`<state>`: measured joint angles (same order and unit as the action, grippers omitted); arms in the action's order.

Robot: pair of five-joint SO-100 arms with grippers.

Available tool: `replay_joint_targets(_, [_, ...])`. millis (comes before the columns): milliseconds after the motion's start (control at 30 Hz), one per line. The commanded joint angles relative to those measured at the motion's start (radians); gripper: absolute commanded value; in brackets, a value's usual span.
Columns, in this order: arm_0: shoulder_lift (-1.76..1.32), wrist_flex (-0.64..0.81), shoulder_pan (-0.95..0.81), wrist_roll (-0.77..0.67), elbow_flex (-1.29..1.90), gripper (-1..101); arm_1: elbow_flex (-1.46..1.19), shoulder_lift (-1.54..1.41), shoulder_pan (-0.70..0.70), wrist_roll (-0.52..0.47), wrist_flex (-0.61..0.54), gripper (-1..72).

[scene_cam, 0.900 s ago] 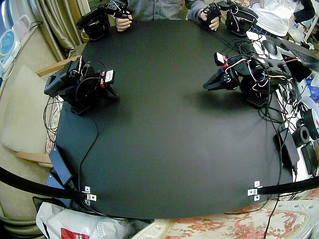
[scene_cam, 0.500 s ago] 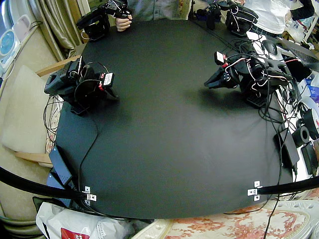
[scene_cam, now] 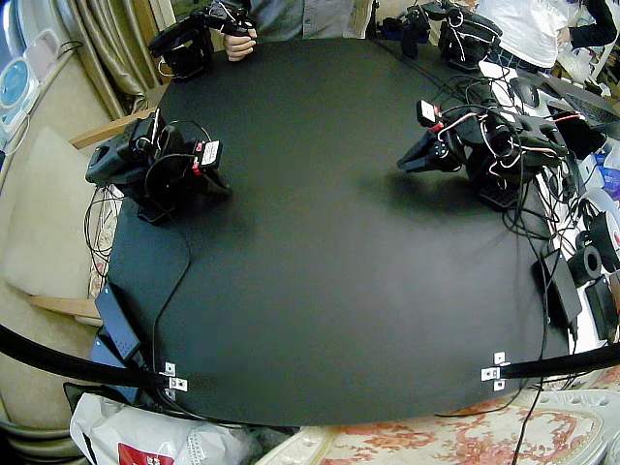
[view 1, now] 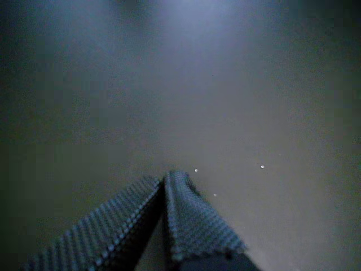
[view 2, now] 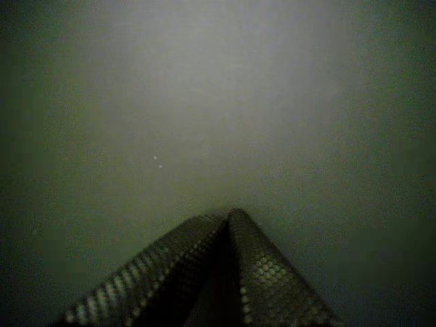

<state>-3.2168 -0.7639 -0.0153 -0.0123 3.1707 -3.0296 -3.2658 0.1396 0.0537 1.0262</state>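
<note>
Both black arms sit folded at the sides of a black table (scene_cam: pixel 329 252). My left gripper (scene_cam: pixel 405 165) rests low with its tips pointing toward the table's middle, shut on nothing. My right gripper (scene_cam: pixel 221 182) is folded down near its base, also shut and empty. In a wrist view the textured fingers (view 1: pixel 186 214) meet at their tips over bare dark tabletop. In another wrist view the fingers (view 2: pixel 259 272) likewise press together above the plain surface. No loose object lies near either gripper.
A person's hand (scene_cam: pixel 237 44) holds a leader arm at the far edge. Cables and electronics (scene_cam: pixel 572 223) crowd one side edge. A black adapter (scene_cam: pixel 116 320) lies by the near corner. Two straps with metal brackets (scene_cam: pixel 496 368) cross the near corners.
A person's hand at the far edge has let go of one leader arm and pulled back. Both robot arms stay still.
</note>
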Motion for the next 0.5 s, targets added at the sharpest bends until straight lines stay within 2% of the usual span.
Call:
replay_joint_targets(0, [-0.025,-0.011,-0.009,-0.006,0.012,0,0.023,-0.008,0.005,0.014,0.0,-0.3])
replay_joint_targets(467, [-0.025,-0.011,-0.009,-0.006,0.012,0,0.023,-0.008,0.012,0.003,0.0,-0.3])
